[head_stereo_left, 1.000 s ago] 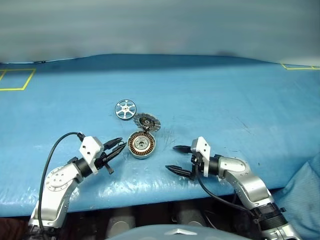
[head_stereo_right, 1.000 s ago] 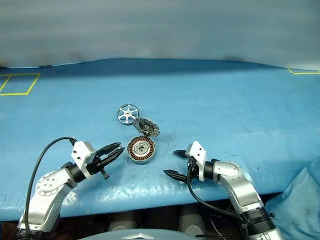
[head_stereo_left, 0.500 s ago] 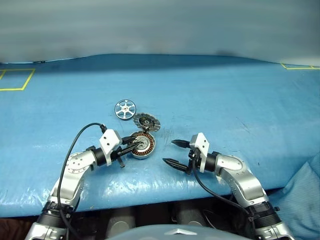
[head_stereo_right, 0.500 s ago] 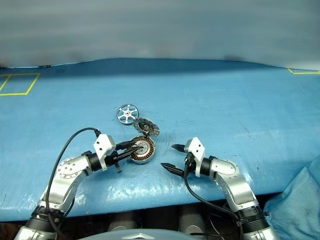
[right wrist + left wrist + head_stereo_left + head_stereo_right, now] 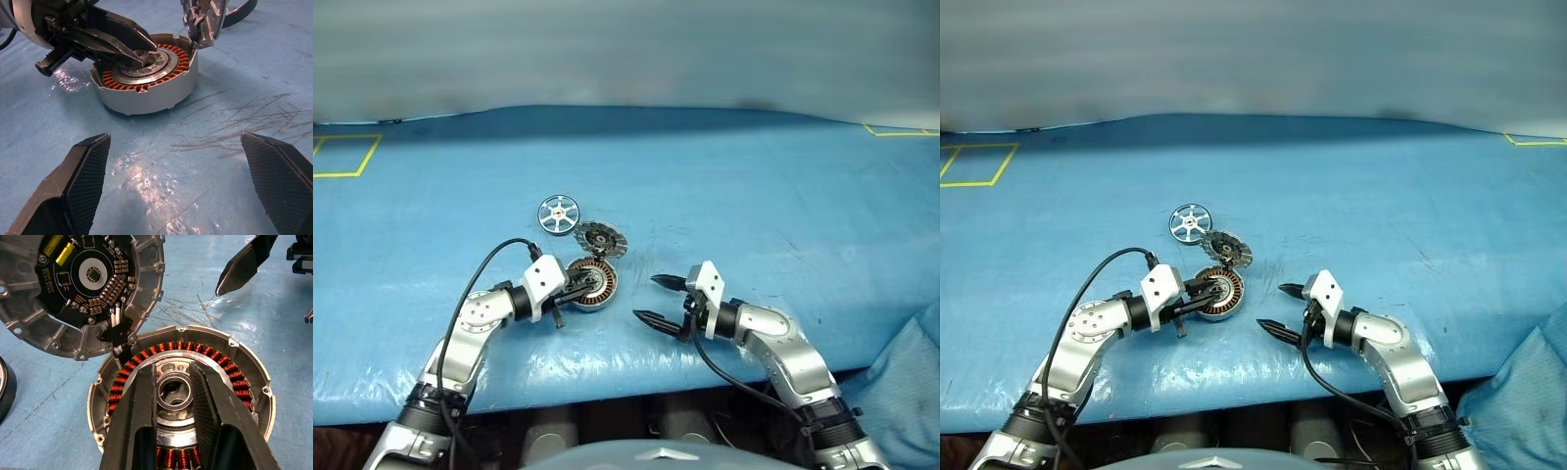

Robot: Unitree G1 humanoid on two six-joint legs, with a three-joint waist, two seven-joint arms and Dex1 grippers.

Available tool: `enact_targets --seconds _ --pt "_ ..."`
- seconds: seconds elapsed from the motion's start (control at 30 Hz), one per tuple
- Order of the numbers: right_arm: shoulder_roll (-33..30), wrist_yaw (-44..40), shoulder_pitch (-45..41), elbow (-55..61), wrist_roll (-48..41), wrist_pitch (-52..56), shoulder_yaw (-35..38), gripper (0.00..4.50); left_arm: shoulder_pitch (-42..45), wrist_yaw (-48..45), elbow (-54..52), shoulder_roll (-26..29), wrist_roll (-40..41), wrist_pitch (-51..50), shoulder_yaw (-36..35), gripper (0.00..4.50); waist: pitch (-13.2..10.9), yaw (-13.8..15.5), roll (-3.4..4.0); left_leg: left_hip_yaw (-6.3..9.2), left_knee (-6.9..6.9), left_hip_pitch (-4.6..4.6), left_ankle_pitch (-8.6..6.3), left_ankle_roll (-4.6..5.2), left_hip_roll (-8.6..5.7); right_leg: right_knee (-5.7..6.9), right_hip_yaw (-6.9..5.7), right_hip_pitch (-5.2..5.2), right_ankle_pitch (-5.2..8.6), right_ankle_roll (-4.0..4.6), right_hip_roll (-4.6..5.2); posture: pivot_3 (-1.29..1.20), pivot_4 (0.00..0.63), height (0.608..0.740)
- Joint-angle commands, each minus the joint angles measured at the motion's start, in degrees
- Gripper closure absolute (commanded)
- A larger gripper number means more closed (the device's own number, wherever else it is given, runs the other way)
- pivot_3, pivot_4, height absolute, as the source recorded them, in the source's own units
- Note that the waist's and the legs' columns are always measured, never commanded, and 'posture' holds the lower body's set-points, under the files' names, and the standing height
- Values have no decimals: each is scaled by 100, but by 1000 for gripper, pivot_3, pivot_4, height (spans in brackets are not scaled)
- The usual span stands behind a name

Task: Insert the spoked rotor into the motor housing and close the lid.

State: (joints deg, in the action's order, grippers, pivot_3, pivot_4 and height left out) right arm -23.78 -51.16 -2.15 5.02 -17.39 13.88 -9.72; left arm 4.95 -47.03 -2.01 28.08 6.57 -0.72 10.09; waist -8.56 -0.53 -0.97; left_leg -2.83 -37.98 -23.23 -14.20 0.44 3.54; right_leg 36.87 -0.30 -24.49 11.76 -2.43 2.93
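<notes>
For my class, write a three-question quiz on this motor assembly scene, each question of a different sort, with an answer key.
1. True or false: the spoked rotor already sits inside the motor housing.
2. Which end effector reaches over the housing's centre? A) left end effector B) right end effector
3. Fill in: the lid stands hinged open at the housing's far edge, between the housing and the ____.

Key
1. False; it lies on the blue table, beyond the lid.
2. A; its fingers flank the central hub, while the right one hangs wide open beside the housing.
3. spoked rotor.
</notes>
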Motion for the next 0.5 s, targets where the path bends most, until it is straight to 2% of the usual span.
enact_targets --seconds 0.03,0.5 --pt "11 -4 -21 210 -121 -40 85 0 81 94 64 -73 -103 75 48 3869 0 1 0 0 0 0 0 0 0 0 0 0 0 0 0 0 150 740" --pt "4 -1 -1 231 -129 11 88 0 297 177 333 -207 -252 94 207 3869 2 7 0 1 -8 3 0 0 0 1 0 7 -3 -4 0 0 150 740"
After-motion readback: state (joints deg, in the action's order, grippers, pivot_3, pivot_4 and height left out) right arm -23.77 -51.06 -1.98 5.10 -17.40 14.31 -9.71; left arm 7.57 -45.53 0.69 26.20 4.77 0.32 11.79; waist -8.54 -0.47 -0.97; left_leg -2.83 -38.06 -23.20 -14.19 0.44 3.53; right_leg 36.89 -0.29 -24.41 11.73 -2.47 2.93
